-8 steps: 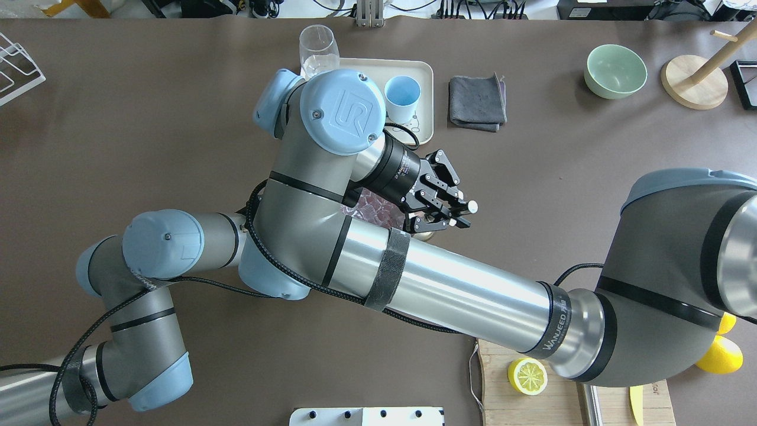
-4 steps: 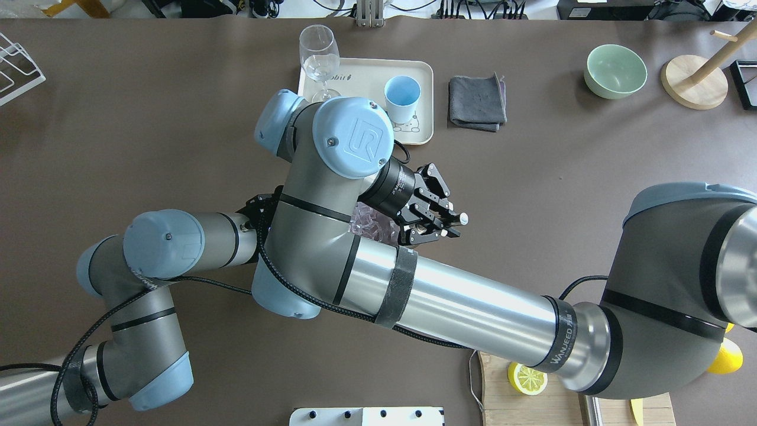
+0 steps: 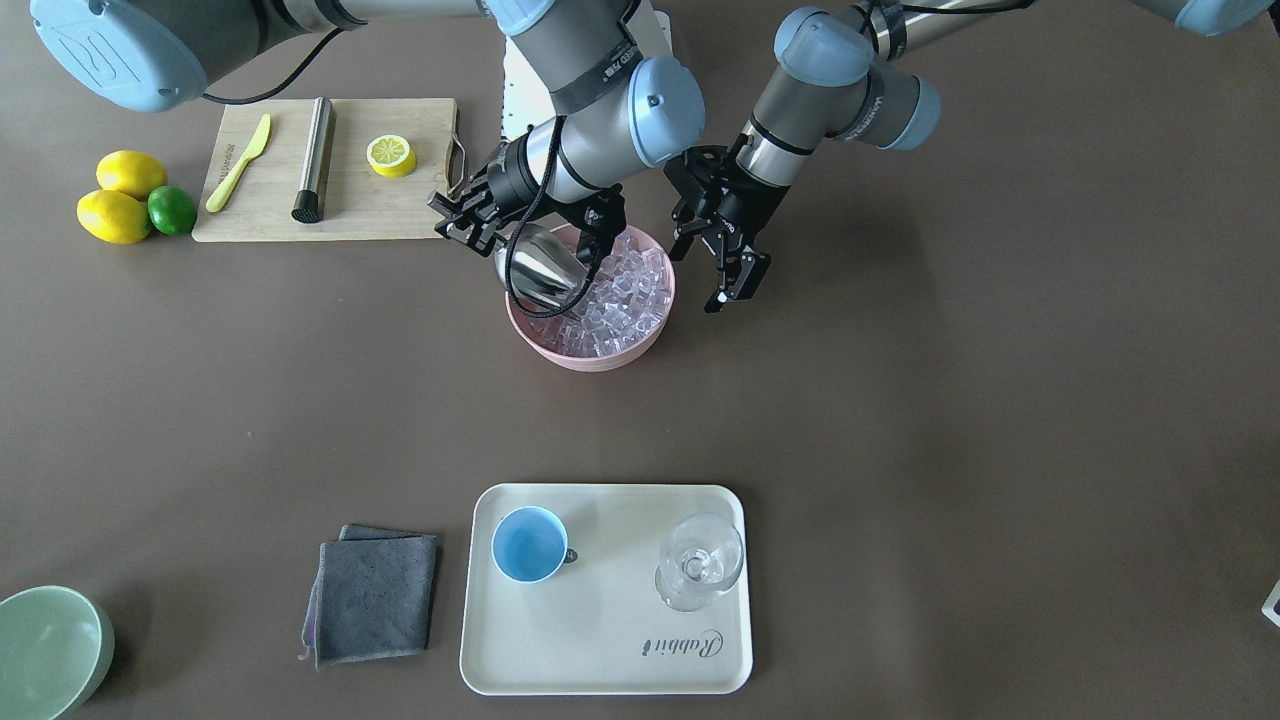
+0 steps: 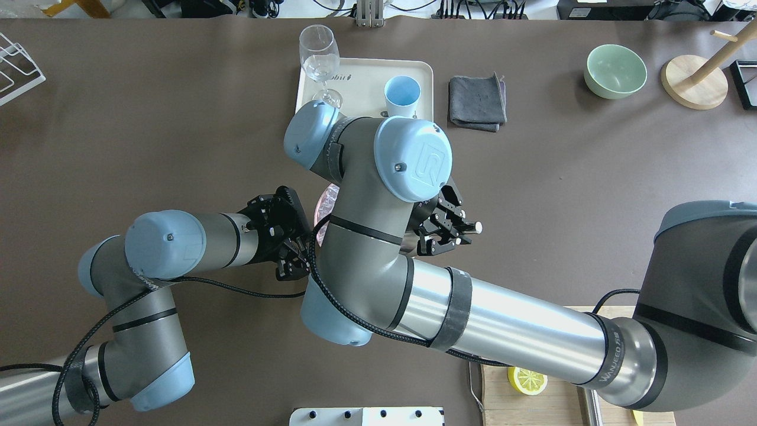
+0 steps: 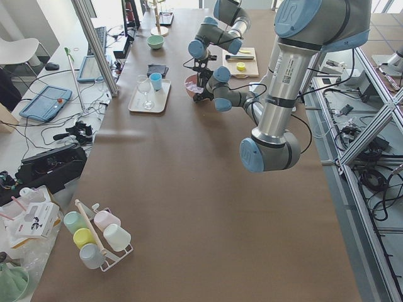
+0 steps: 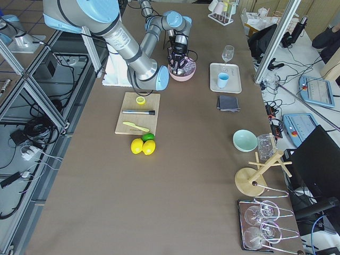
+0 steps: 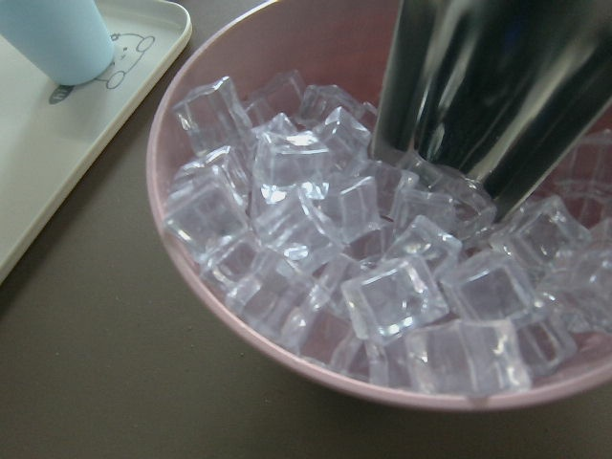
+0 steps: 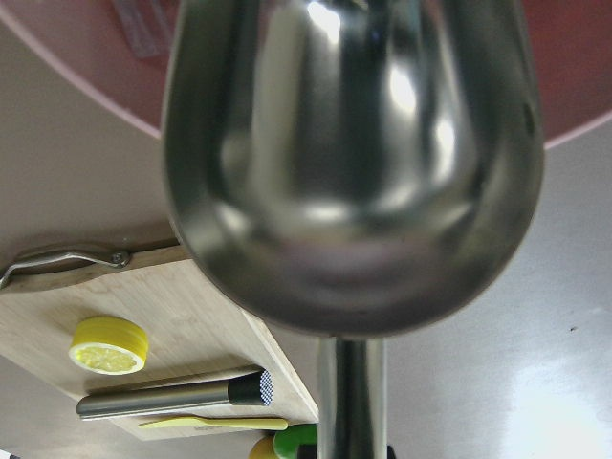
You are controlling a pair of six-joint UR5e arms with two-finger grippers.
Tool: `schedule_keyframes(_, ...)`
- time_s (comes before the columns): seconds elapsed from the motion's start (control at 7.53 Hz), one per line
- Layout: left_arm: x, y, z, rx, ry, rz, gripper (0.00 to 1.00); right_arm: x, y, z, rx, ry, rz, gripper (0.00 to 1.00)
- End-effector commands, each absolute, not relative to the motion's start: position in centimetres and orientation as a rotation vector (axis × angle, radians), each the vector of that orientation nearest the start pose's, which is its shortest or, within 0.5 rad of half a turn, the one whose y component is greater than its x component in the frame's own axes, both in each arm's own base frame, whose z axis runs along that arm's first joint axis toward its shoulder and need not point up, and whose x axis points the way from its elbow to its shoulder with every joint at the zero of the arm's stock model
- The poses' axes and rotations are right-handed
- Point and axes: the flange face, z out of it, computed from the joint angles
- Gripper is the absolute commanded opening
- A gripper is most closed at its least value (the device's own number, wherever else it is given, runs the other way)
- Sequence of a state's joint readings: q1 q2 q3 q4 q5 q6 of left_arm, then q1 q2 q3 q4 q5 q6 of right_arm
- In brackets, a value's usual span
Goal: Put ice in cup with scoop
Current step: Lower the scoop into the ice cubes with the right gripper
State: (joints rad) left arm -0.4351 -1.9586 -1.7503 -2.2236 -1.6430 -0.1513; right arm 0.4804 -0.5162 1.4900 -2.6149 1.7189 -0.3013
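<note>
My right gripper (image 3: 478, 218) is shut on the thin handle of the steel scoop (image 3: 541, 270), whose trough tips down into the ice (image 3: 622, 292) piled in a pink bowl (image 3: 590, 361). In the left wrist view the scoop (image 7: 478, 96) has its tip among the ice cubes (image 7: 363, 277). In the right wrist view the scoop's back (image 8: 349, 163) fills the upper middle of the frame. My left gripper (image 3: 735, 283) is open and empty just beside the bowl. The light-blue cup (image 3: 530, 545) stands empty on a cream tray (image 3: 600, 650), apart from the bowl. In the overhead view my right arm hides most of the bowl; the cup (image 4: 402, 97) shows there.
A stemmed glass (image 3: 700, 562) stands on the tray next to the cup. A grey cloth (image 3: 375, 595) and a pale-green bowl (image 3: 45, 650) lie beyond it. A cutting board (image 3: 280, 220) holds a lemon slice, a knife and a steel cylinder; lemons and a lime (image 3: 172, 211) lie beside it.
My right wrist has dropped a little and turned, tipping the scoop down into the ice. The left gripper now shows beside the bowl.
</note>
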Motion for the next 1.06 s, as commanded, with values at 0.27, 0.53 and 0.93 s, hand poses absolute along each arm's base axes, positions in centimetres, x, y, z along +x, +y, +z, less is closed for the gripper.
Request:
schedule_keyframes(0.27,50.9,-37.5,28.6,0.976,0.813,0.898,0.98,-53.1,-41.2,18.0,0.052,-0.178,-1.398,0.0)
schedule_keyframes(0.53,50.9,-37.5,28.5,0.977,0.814,0.898,0.98,-52.9,-41.1,18.1,0.116,-0.204,-1.408,0.0)
schedule_keyframes(0.93,50.9,-37.5,28.5,0.976,0.815,0.899,0.98,-52.2,-40.7,19.3,0.254,-0.261,-1.418,0.0)
